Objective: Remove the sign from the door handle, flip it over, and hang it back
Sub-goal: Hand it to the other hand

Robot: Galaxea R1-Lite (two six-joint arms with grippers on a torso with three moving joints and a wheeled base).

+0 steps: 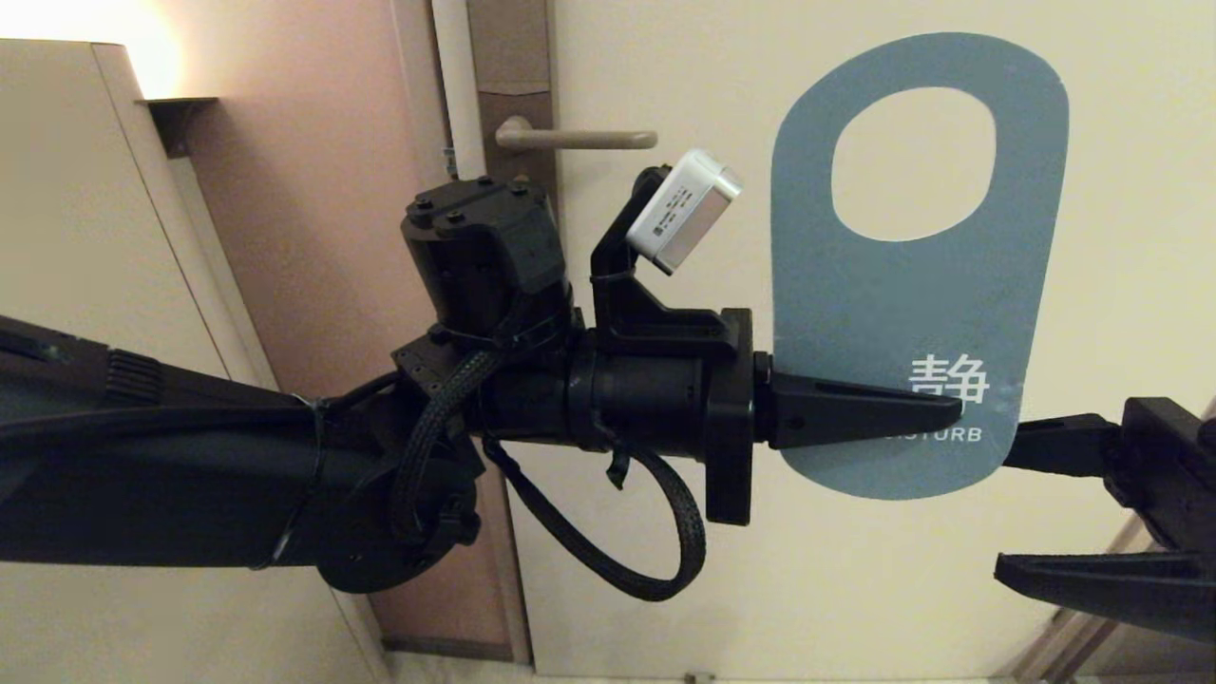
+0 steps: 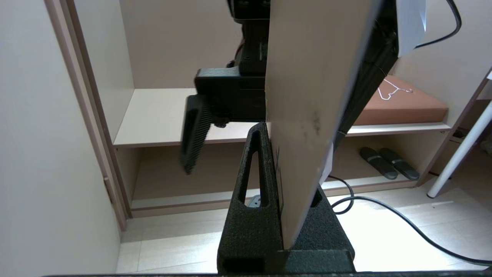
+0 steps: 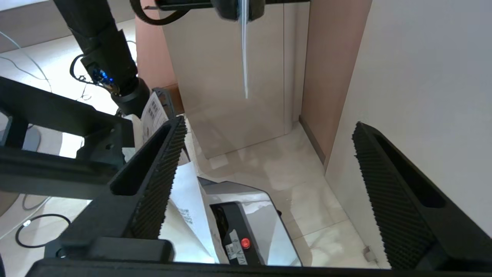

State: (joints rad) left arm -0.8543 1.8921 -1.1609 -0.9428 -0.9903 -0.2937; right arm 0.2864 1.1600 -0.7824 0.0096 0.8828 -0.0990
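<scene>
The sign point(image 1: 912, 285) is off the door handle point(image 1: 579, 139) and held upright in front of the door, its blue-grey side with white text facing me. My left gripper point(image 1: 940, 413) is shut on the sign's lower end, reaching in from the left. In the left wrist view the sign point(image 2: 311, 77) stands pinched between the black fingers point(image 2: 253, 184). My right gripper point(image 1: 1012, 508) stands open just right of the sign's lower edge, not touching it. In the right wrist view the fingers point(image 3: 161, 173) are spread wide and the sign point(image 3: 245, 57) shows edge-on, beyond them.
The cream door point(image 1: 665, 532) fills the background, with a pale cabinet point(image 1: 85, 237) to its left. The left wrist view shows a shelf unit point(image 2: 161, 111), slippers point(image 2: 388, 163) and a cable point(image 2: 403, 219) on the floor. My own base point(image 3: 246, 231) is below.
</scene>
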